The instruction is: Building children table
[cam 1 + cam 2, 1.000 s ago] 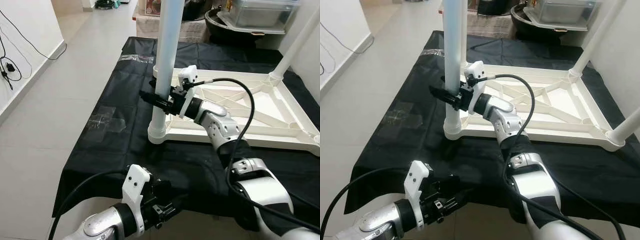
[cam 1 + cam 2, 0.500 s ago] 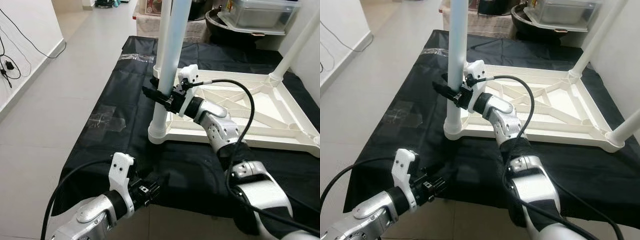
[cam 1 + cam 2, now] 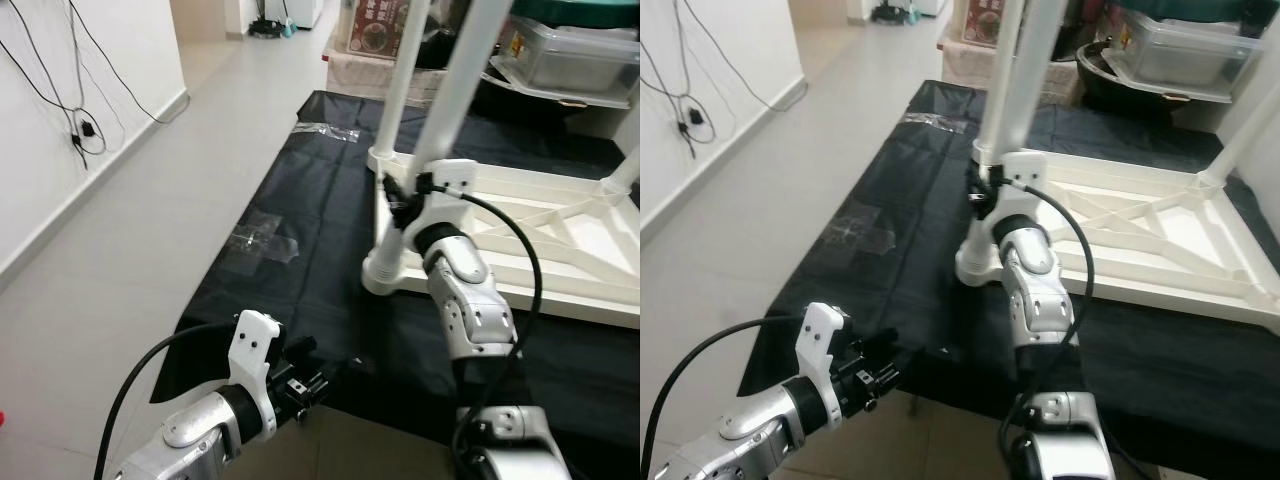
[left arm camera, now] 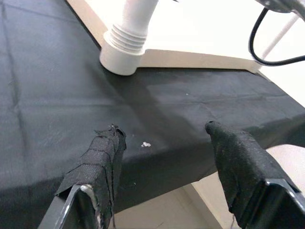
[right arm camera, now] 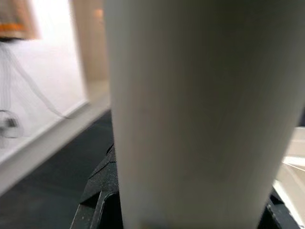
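Right wrist view: right gripper (image 3: 398,196) clamped on the near white table leg (image 3: 432,150), which leans in its corner socket of the upturned tabletop (image 3: 560,235) on the black cloth (image 3: 300,250). Straighten the leg before twisting (threads probably bind otherwise). Left gripper (image 4: 164,143) spread open, empty, near the cloth edge.

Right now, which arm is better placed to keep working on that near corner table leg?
Right. The right gripper is already at the white leg, fingers either side of it. The left gripper hangs open at the black cloth's edge, short of the leg.
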You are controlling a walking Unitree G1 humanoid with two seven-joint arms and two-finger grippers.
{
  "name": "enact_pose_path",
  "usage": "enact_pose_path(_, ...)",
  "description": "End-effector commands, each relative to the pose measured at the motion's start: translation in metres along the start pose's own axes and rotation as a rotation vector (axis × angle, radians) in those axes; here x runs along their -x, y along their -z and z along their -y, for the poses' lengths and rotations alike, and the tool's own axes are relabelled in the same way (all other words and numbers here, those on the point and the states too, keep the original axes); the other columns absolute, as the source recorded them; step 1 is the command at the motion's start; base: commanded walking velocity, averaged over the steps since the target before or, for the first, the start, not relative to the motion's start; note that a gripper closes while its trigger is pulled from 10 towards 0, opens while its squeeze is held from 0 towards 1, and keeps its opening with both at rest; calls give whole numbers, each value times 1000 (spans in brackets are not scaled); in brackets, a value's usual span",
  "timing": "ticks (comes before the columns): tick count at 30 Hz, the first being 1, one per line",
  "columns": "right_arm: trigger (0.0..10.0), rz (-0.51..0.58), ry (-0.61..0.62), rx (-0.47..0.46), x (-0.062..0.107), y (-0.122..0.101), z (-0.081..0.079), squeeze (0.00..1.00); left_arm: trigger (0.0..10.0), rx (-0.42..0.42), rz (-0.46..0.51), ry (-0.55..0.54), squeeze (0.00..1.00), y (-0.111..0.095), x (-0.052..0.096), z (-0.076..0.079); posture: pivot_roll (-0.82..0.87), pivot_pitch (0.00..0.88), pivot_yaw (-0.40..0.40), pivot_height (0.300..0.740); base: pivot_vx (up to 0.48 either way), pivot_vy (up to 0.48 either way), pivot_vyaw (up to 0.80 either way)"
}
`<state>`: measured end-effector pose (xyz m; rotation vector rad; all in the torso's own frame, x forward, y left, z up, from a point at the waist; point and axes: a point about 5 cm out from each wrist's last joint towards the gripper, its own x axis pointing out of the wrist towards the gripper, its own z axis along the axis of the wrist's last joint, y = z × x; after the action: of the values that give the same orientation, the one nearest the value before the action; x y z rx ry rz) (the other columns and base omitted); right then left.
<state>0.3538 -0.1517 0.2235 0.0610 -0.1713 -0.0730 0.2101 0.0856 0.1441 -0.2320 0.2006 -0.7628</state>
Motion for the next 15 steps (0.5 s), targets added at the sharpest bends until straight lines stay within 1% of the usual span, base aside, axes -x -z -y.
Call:
enact_pose_path(1, 0, -42, 216, 35, 7, 5, 27, 0, 10000, -13, -20, 11, 0, 4, -2, 1, 190, 71, -86, 740, 0, 0, 0)
enact_pose_path(2, 0, -42, 216, 35, 7, 5, 27, 0, 10000, -13, -20, 11, 0, 4, -2, 1, 190, 71, -86, 740, 0, 0, 0)
enact_pose_path(3, 0, -47, 333, -2, 12, 3, 27, 0, 10000, -20, -19, 20, 0, 4, -2, 2, 195, 66, -90, 740, 0, 0, 0)
enact_pose_path(4, 0, -47, 333, -2, 12, 3, 27, 0, 10000, -20, -19, 20, 0, 4, -2, 2, 195, 66, -90, 740, 0, 0, 0)
enact_pose_path(5, 0, -49, 409, -50, 14, 1, 15, 0, 10000, -30, -20, 32, 0, 5, -2, 3, 202, 58, -91, 740, 0, 0, 0)
enact_pose_path(7, 0, -49, 409, -50, 14, 1, 15, 0, 10000, -30, -20, 32, 0, 5, -2, 3, 202, 58, -91, 740, 0, 0, 0)
enact_pose_path(8, 0, -91, 498, -152, 17, 5, -15, 0, 10000, -40, -23, 43, 0, 6, -2, 5, 205, 57, -92, 740, 0, 0, 0)
enact_pose_path(9, 0, -91, 498, -152, 17, 5, -15, 0, 10000, -40, -23, 43, 0, 6, -2, 5, 205, 57, -92, 740, 0, 0, 0)
enact_pose_path(10, 0, -114, 517, -182, 18, 7, -25, 0, 10000, -42, -24, 46, 0, 7, -2, 5, 205, 57, -92, 740, 0, 0, 0)
enact_pose_path(11, 0, -114, 517, -182, 18, 7, -25, 0, 10000, -42, -24, 46, 0, 7, -2, 5, 205, 57, -92, 740, 0, 0, 0)
enact_pose_path(13, 0, -141, 503, -204, 22, 9, -41, 0, 10000, -45, -26, 49, 0, 8, -2, 6, 208, 54, -90, 740, 0, 0, 0)
enact_pose_path(15, 0, -141, 503, -204, 22, 9, -41, 0, 10000, -45, -26, 49, 0, 8, -2, 6, 208, 54, -90, 740, 0, 0, 0)
